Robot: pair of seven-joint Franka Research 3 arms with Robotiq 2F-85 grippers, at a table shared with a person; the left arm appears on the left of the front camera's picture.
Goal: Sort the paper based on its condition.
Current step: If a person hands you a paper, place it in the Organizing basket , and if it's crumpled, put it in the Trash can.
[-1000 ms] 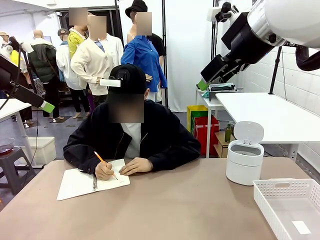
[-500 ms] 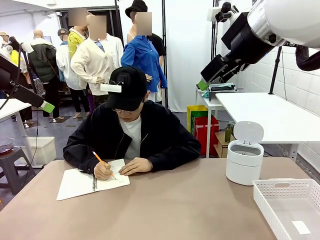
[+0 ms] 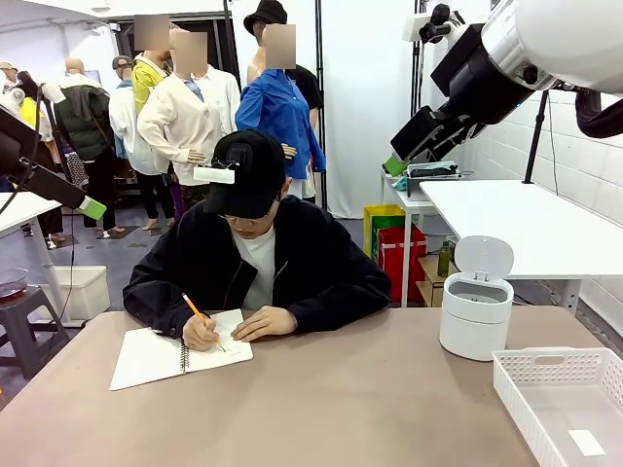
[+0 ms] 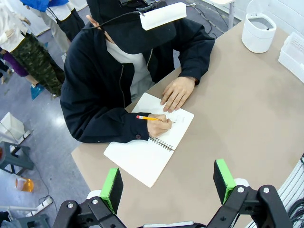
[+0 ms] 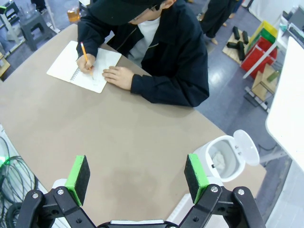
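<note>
A small white piece of paper lies in the white tray. A person at the far side writes with an orange pencil (image 3: 198,311) on the right page of an open white spiral notebook (image 3: 156,356) (image 4: 142,159) (image 5: 66,66), the other hand resting on that page. My left gripper (image 4: 167,183) hangs open high above the notebook, with nothing between its green pads. My right gripper (image 5: 137,173) is open too, high over the bare brown table (image 5: 118,137). Both arms are raised off the table in the front view.
A white lidded bin (image 3: 476,311) (image 5: 228,154) stands at the table's right with its lid up and something white inside. A white perforated tray (image 3: 545,365) sits at the near right corner. A white side table (image 3: 526,224) is behind the bin.
The person's head has shifted slightly while the hand keeps writing. Neither arm has moved.
</note>
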